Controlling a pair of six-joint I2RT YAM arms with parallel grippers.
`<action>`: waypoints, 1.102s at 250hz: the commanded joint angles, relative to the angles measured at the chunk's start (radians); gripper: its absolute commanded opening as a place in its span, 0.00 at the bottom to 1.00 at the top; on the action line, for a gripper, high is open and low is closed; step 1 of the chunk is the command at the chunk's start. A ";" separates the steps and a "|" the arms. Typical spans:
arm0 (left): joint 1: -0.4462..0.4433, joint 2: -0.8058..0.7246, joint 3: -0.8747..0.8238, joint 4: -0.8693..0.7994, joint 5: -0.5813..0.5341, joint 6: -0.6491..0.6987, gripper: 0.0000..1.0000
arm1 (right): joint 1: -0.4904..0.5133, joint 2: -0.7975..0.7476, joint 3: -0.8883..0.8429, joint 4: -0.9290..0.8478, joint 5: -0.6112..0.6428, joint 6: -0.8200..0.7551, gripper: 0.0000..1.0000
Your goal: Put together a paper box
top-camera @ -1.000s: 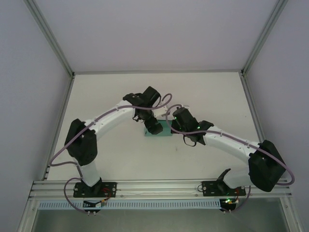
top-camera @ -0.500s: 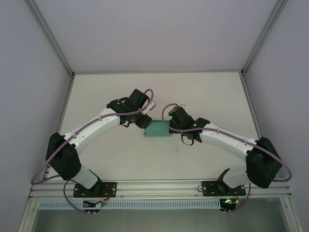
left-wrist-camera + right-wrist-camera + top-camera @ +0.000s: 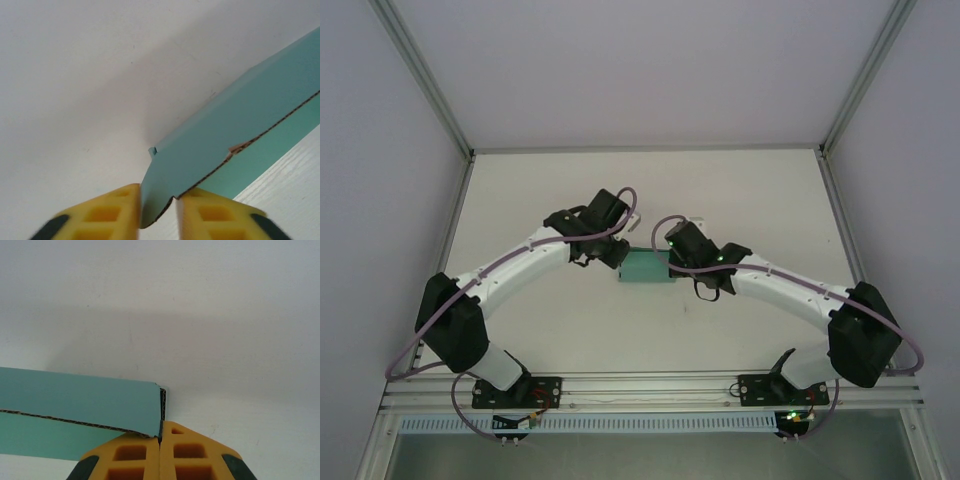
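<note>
Lab robot cell — white table point(image 3: 740, 190), aluminium-profile frame point(image 3: 650, 385), plain white enclosure walls point(image 3: 640, 70).

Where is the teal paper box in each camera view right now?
Top external: paper box mid-table, between left gripper and right gripper.
Left wrist: box slants from upper right down to a corner between the yellow fingers.
Right wrist: box on the left, its corner at the yellow fingertips.
Shared landmark: the white table under the box.
</note>
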 commanded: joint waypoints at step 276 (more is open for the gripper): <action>0.114 0.205 0.193 -0.290 0.365 -0.527 0.00 | 0.129 0.167 0.003 -0.253 0.111 0.244 0.00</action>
